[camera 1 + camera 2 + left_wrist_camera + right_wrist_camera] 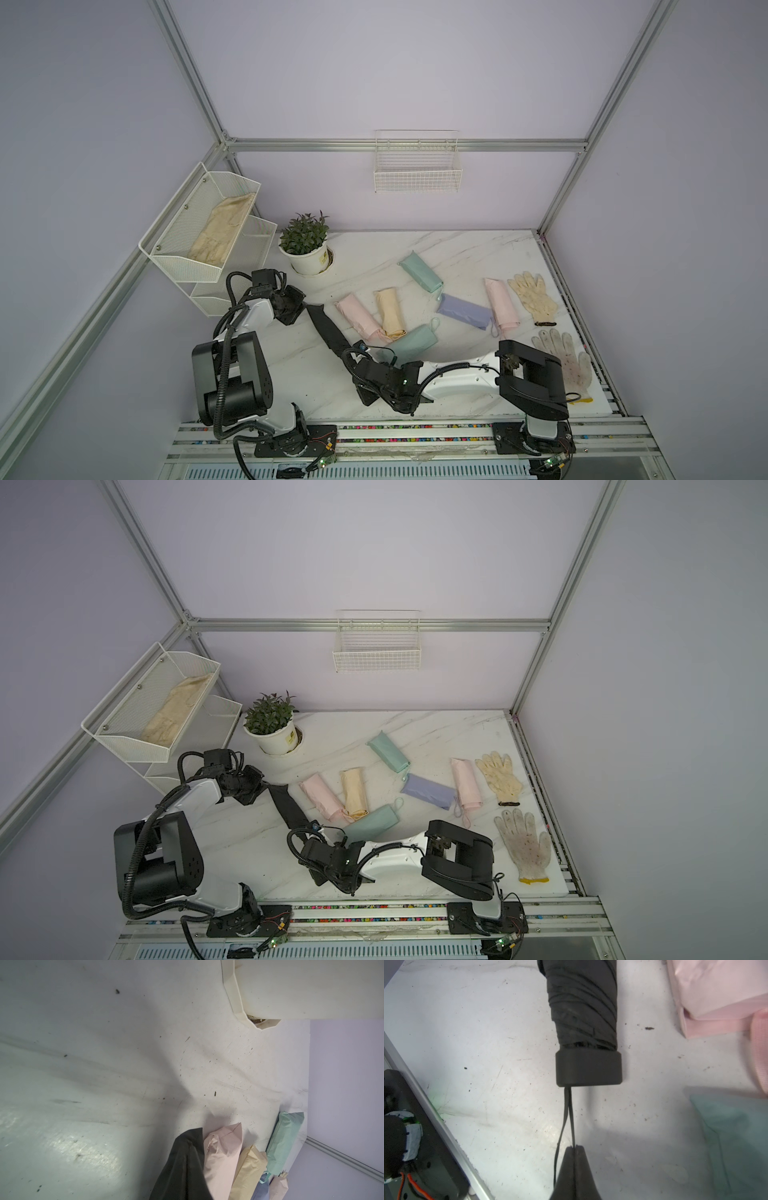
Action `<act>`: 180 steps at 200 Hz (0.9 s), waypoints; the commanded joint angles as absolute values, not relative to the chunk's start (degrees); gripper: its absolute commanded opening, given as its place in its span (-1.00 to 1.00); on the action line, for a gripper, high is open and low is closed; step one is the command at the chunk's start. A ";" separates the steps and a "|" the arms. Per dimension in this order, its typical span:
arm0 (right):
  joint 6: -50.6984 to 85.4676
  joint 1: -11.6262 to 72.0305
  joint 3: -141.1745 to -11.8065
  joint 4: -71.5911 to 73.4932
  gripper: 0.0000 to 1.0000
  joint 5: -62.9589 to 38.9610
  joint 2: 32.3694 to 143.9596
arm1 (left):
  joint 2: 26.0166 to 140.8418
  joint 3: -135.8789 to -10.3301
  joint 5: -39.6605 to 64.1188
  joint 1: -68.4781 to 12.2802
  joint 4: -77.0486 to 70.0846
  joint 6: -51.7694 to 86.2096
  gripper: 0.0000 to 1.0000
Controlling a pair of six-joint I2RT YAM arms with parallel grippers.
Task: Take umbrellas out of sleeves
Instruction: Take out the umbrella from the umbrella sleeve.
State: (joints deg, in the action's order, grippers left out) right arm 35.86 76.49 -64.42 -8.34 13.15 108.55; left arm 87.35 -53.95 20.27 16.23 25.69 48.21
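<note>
The right tool (574,1147) pinches the thin wrist loop (566,1118) of the black umbrella (583,1012), which lies on the table (457,249) partly out of its black sleeve (322,322) (far end apparently clamped in the closed left tool (306,308)). The loop may slip free, or the sleeve may drag along.

Our left arm reaches forward, left end effector (304,308) closed; our right arm folds across leftward, right end effector (575,1148) pinching the black umbrella (584,1012) by its loop.
</note>
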 commanded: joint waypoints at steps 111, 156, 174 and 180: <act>44.70 72.91 -60.40 -17.35 -1.00 11.82 104.63 | 83.82 -67.62 13.70 19.66 17.23 41.33 -1.00; 49.71 69.03 -59.55 -20.25 -1.00 14.07 104.06 | 83.09 -73.01 12.02 19.93 20.68 38.60 -1.00; 48.68 68.85 -58.33 -19.62 -1.00 14.13 102.55 | 82.67 -74.24 11.53 20.10 21.70 37.38 -1.00; 48.43 68.84 -58.12 -19.21 -1.00 13.78 102.36 | 82.69 -74.19 11.81 20.12 21.66 37.44 -1.00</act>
